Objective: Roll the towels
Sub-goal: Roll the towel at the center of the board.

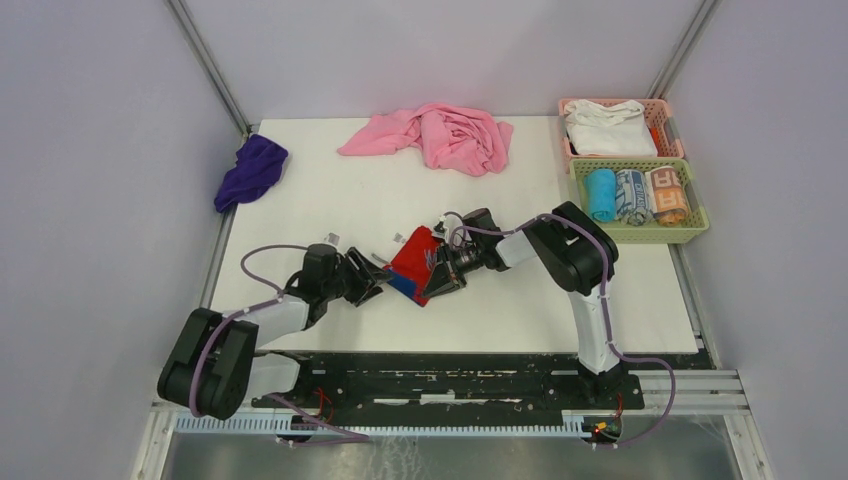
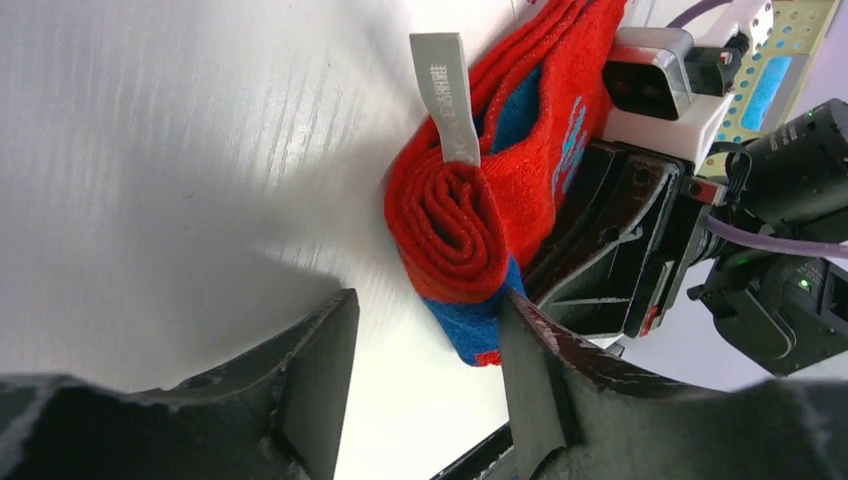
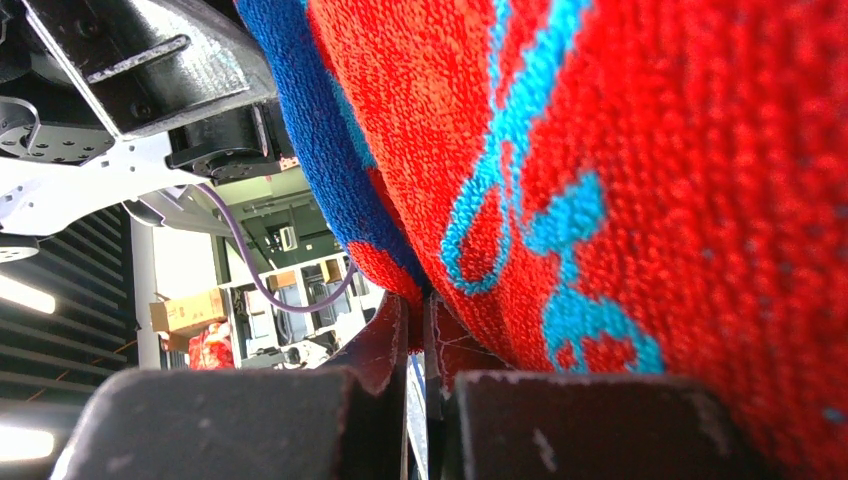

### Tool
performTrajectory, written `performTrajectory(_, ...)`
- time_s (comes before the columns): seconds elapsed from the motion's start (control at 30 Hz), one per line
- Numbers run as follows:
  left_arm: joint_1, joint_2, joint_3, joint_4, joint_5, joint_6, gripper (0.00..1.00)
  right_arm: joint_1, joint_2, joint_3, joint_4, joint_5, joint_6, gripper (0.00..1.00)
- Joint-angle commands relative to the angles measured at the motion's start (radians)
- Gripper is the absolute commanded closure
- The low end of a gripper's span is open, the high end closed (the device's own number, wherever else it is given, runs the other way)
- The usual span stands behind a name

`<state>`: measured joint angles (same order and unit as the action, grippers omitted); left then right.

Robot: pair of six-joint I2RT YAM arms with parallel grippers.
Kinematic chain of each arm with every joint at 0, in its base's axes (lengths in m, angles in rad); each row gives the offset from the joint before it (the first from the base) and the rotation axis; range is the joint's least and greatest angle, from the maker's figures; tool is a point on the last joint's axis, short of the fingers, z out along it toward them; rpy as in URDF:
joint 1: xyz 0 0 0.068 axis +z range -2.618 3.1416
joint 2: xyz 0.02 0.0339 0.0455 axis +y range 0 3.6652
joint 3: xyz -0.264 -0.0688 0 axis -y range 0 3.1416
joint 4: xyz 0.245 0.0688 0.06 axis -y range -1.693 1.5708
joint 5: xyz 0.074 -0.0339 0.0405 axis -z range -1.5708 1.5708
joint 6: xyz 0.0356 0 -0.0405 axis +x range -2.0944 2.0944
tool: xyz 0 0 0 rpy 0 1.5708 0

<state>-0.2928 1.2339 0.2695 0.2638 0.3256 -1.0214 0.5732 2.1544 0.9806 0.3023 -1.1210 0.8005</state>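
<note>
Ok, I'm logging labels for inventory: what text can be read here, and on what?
Grey tag on the red towel: printed characters, too blurred to read.
Light blue marks on that towel: no readable word.
Patterned rolls in the green basket: too small to read.

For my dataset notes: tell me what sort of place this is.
Likely a robotics lab cell: a white table boxed in by grey panels, left arm and right arm, bolted at its near edge, handling a red towel, and a green basket of rolled towels.
</note>
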Motion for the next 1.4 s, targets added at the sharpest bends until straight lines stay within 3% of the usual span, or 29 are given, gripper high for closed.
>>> performTrajectory(0.0,-0.017,0.051,0.038,0.031,-0.02,-0.029,0.42,-0.013,0.026,-0.001,-0.103,0.074,0.019,0.99)
performTrajectory(0.17,-0.043,0.105,0.069,-0.002,-0.071,-0.045,0.53,-0.01,-0.02,0.018,-0.207,0.108,-0.074,0.92)
performTrajectory(0.47,-0.071,0.16,0.156,-0.16,-0.181,-0.057,0.55,0.026,-0.209,0.066,-0.466,0.273,-0.312,0.62)
performTrajectory(0.67,-0.085,0.192,0.188,-0.181,-0.184,-0.058,0.55,0.083,-0.409,0.087,-0.626,0.555,-0.476,0.48)
performTrajectory(0.83,-0.099,0.202,0.21,-0.185,-0.182,-0.06,0.55,0.211,-0.535,0.105,-0.654,0.848,-0.604,0.39)
performTrajectory(1.13,-0.106,0.197,0.229,-0.197,-0.186,-0.061,0.55,0.376,-0.464,0.171,-0.561,1.133,-0.678,0.35)
performTrajectory(1.37,-0.108,0.196,0.228,-0.2,-0.19,-0.063,0.54,0.427,-0.369,0.213,-0.51,1.169,-0.709,0.36)
